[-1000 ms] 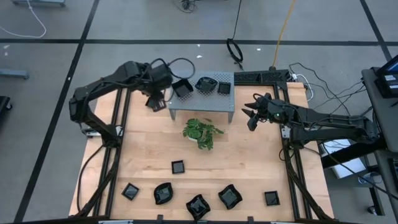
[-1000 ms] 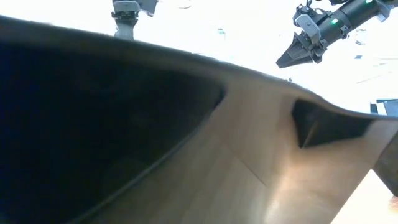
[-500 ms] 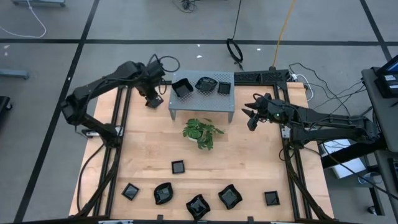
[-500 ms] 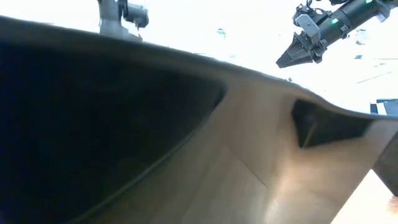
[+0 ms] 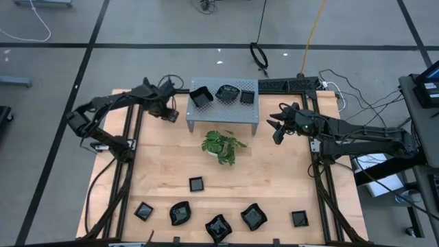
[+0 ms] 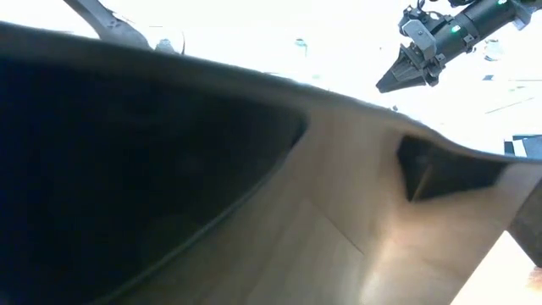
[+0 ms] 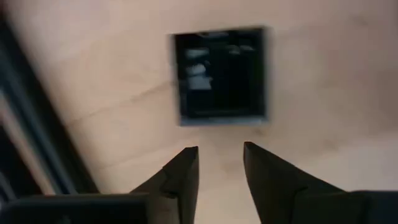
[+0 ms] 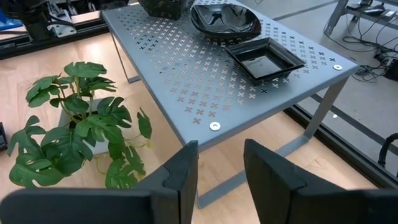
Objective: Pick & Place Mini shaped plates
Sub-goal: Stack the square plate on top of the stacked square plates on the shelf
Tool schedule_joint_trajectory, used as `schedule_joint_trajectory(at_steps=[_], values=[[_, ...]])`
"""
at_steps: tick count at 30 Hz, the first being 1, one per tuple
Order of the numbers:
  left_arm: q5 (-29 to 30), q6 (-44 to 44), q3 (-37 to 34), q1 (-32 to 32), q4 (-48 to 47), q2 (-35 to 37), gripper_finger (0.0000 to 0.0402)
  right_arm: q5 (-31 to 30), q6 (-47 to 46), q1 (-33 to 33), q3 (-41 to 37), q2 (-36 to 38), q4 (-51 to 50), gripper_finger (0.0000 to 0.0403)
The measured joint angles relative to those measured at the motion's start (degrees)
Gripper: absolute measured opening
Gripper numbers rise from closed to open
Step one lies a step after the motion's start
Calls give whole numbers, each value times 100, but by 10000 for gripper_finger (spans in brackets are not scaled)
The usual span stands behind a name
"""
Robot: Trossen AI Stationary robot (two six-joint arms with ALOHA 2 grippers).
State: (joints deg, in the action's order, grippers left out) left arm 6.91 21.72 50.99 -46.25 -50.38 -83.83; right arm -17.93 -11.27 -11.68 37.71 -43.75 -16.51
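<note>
I see a grey floor crossed by dark lines around my wooden table, with cables at upper right and a white cord at upper left.

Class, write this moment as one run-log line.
left gripper: open, above square plate | right gripper: open, waiting beside stand | stand: three plates

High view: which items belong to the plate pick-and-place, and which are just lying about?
Job:
- three black plates on the grey stand
- six black plates on the table
- square plate ahead of the open left pincer
- right pincer, open, idle beside the stand

Lying about:
- green plant
- floor cable
</note>
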Motion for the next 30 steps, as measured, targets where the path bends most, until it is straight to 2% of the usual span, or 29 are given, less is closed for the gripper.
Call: schedule_joint_trajectory(at_steps=[7, 11, 16, 22, 30], values=[[536, 942, -297, -254, 665, 7, 198, 0, -2, 0, 0, 0, 10, 116], [687, 1256, -373, -437, 1355, 7, 217, -1, -2, 0, 0, 0, 180, 116], [670, 1201, -574, -546, 1892, 7, 210, 0, -2, 0, 0, 0, 252, 116], [679, 1240, -981, -593, 1949, 6, 191, -2, -2, 0, 0, 0, 257, 116], [670, 1121, -988, -525, 2095, 7, 174, -2, -2, 0, 0, 0, 258, 116]])
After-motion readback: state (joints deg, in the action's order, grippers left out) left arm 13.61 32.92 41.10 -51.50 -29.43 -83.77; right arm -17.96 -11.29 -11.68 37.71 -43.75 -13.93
